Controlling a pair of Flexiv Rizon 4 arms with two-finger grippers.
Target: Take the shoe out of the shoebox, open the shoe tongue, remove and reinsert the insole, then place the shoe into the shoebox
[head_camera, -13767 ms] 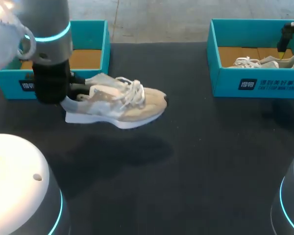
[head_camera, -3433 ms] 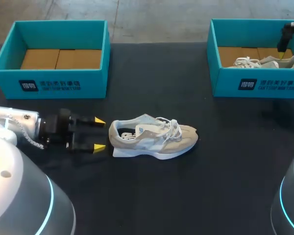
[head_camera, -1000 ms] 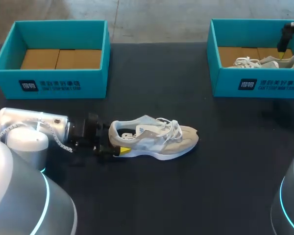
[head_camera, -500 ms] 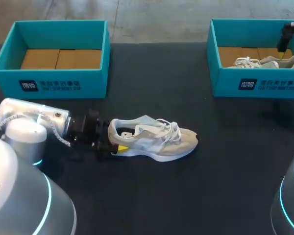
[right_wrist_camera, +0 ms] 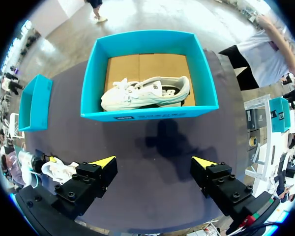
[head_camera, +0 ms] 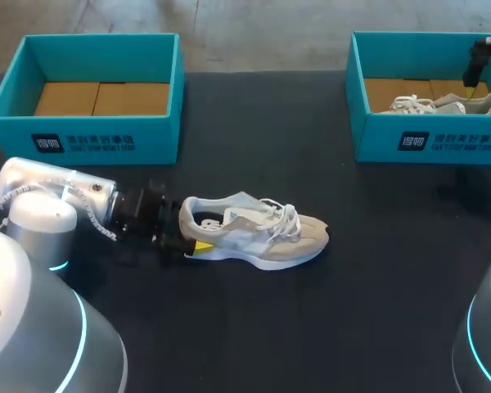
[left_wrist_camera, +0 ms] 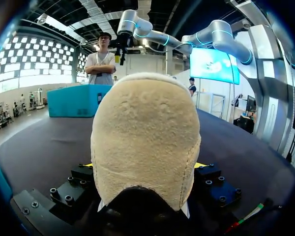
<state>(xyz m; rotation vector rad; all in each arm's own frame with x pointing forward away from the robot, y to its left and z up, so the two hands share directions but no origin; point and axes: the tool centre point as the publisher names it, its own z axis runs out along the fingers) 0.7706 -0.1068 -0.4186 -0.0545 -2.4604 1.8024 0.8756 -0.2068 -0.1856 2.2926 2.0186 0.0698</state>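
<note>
Black tabletop runs wide between two teal boxes at its far edge. Since a few seconds back, the left gripper has come forward from short of the heel, where its fingers stood apart. It now lies low on the table with the beige sneaker at its tips, and the sneaker has hardly shifted. From the left wrist, the heel fills the space between the fingers, and a sliver of yellow shows tight against each side, so they clasp it.

The sneaker rests upright on its sole, left of the table's middle, toe toward the right. The left shoebox, beyond the left arm, shows only its cardboard floor. The right shoebox holds a second sneaker, pale, with white laces. The right gripper hangs high above the table just in front of that box, fingers spread wide with nothing between them.

Bare surface lies around the sneaker on its near side and rightward toward the right shoebox.
</note>
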